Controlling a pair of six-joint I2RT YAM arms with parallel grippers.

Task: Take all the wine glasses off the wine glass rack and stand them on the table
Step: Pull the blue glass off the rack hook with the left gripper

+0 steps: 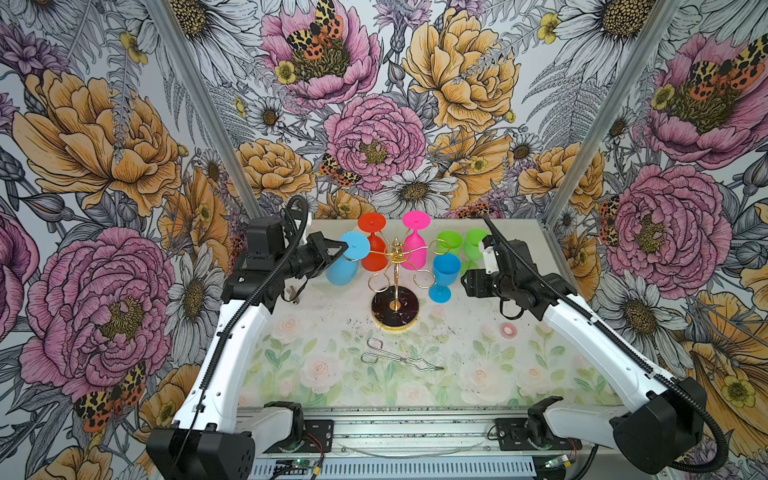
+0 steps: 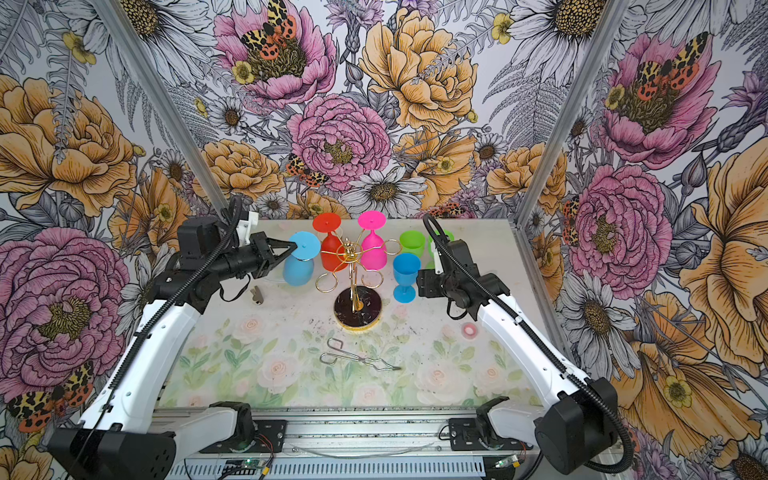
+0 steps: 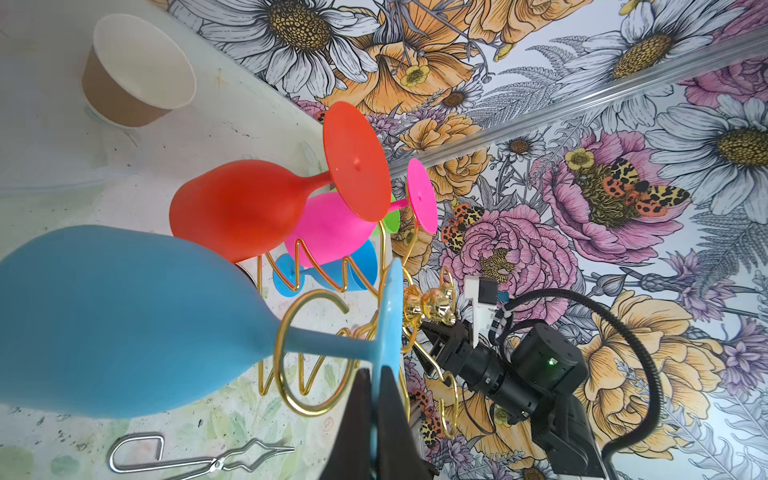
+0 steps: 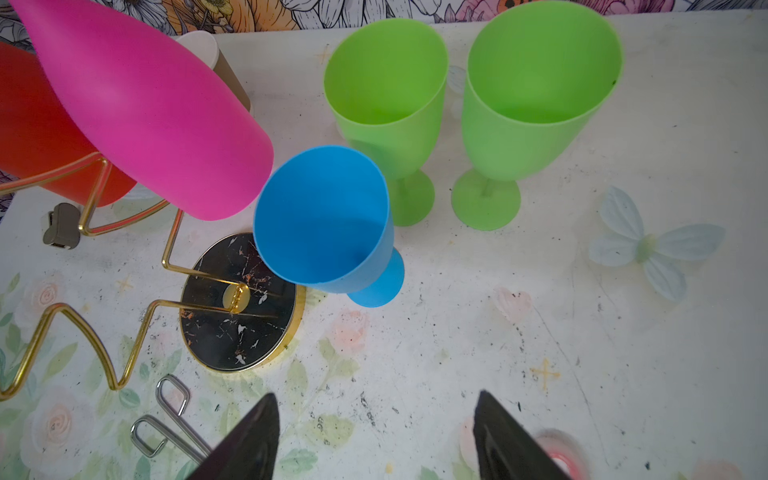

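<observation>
Left gripper (image 3: pixel 376 374) on wine glass (image 3: pixel 124 320) foot

An upright blue glass (image 4: pixel 324 224) is seen just beside the black base of the wine glass rack (image 4: pixel 237 316). Two green glasses (image 4: pixel 386 95) are stood side by side farther off. A pink glass (image 4: pixel 153 112) is hung inverted from the gold wire. The right gripper (image 4: pixel 376 395) is held with its jaws wide apart.

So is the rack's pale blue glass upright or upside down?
Upside down: the pale blue glass hangs bowl-down, stem in a loop of the rack.
</observation>
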